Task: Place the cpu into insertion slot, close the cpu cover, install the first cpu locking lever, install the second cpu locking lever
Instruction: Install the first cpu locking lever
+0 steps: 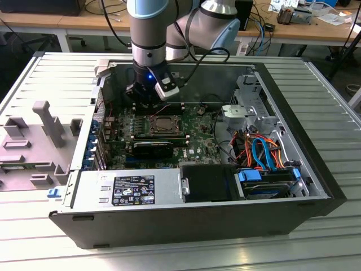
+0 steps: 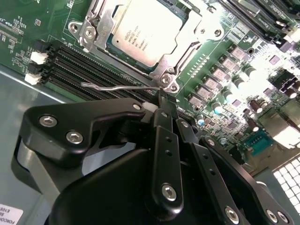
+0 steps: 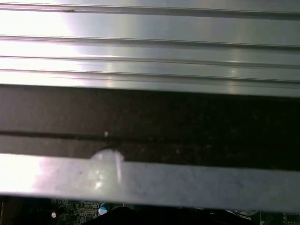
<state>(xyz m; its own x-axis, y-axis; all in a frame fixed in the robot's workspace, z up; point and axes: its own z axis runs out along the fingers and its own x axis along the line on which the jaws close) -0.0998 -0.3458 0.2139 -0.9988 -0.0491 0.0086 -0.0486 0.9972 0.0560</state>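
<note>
The cpu [image 2: 147, 28] lies flat in the insertion slot [image 2: 89, 33] on the green board; in the exterior view the cpu [image 1: 164, 123] sits mid-board. The cpu cover [image 2: 190, 40], a silver frame, lies down around the chip. A thin wire locking lever [image 2: 117, 87] sticks out from the socket's near corner, over the black memory slots. My gripper [image 2: 161, 97] is shut, its tips right at the lever's socket end; whether they touch it I cannot tell. In the exterior view the gripper [image 1: 148, 104] hangs just behind the socket.
The open computer case [image 1: 316, 169] lies on a ribbed metal table [image 1: 333, 90]. A power supply [image 1: 130, 189] sits at the front, drives with blue and orange cables [image 1: 262, 155] on the exterior view's right. Memory slots [image 2: 61, 61] and capacitors [image 2: 234, 79] flank the socket. A case wall [image 3: 150, 117] shows close by.
</note>
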